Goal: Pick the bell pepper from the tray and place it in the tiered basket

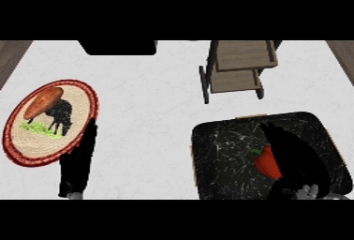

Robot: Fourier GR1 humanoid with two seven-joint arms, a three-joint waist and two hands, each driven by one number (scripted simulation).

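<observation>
The red bell pepper (265,162) lies on the black marbled tray (221,159) at the lower right. My right hand (294,152) is over the tray, its straight fingers pointing up and left, and its left side is against the pepper and hides part of it. The hand is open. The wooden tiered basket (239,70) stands beyond the tray at the upper middle right, and both of its shelves look bare. At the lower left my left hand (78,161) rests open with fingers up, beside the plate's edge.
A round woven plate (76,101) with a red rim and a dark animal picture sits at the left and carries a sweet potato (43,103). A dark object (117,47) sits at the counter's far edge. Wooden strips border the white counter at both sides.
</observation>
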